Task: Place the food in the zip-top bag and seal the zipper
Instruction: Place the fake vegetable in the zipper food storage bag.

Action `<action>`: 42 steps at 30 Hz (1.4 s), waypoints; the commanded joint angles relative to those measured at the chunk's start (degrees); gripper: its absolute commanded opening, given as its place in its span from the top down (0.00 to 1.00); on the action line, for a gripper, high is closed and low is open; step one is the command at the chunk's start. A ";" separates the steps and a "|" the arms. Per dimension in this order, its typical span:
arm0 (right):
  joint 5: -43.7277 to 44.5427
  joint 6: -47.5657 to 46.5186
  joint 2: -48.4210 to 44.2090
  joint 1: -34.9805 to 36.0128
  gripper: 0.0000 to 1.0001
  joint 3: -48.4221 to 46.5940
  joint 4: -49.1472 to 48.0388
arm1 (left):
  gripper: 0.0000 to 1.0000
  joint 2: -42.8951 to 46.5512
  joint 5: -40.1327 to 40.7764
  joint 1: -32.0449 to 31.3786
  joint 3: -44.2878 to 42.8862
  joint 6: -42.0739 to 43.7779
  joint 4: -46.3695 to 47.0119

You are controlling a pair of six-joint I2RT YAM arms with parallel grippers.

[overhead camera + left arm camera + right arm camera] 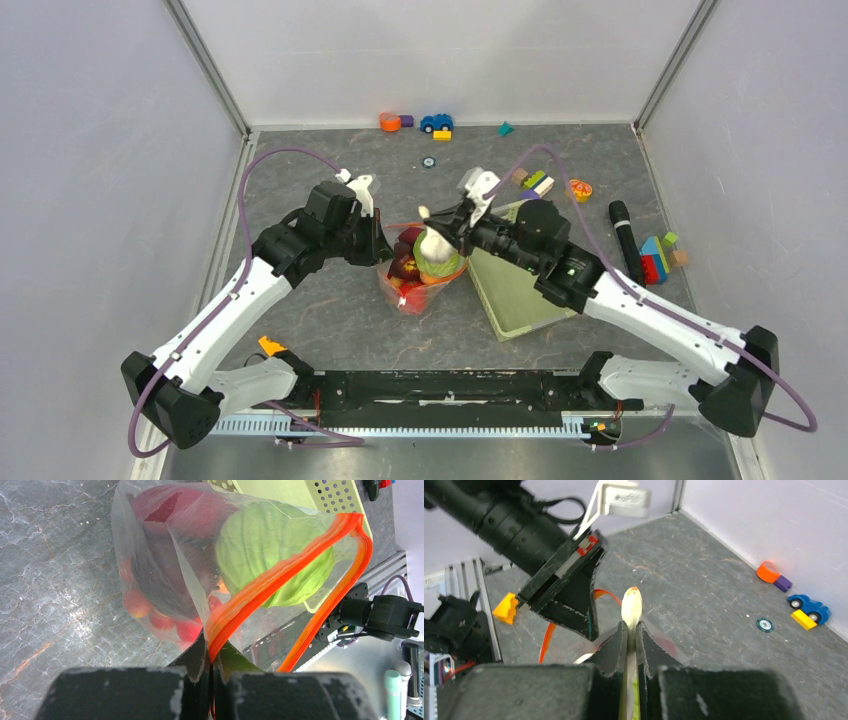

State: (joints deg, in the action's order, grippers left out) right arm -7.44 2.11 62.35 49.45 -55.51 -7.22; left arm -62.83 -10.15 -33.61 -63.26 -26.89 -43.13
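At table [330,310] centre, left gripper [210,655] pinches the zip-top bag's [150,565] zipper [280,570]; right gripper [630,632] is clamped on a pale piece at the bag's top.

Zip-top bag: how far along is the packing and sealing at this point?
Done: the cabbage and red fruit sit inside the bag. In hand: the left gripper, jaws shut, pinches one end of the orange zipper; the right gripper pinches a pale piece at the bag's top, which I cannot identify. Left: the zipper's two strips gape apart over the cabbage, so sealing remains.
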 commanded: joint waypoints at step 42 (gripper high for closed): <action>23.23 -9.59 8.75 15.94 0.18 0.97 -3.60 | 0.97 -0.16 0.06 -0.07 -0.29 2.29 2.27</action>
State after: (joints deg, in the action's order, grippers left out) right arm 13.08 -6.57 74.96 65.21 -53.49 -9.32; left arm -63.13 -10.13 -33.61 -63.26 -26.92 -43.11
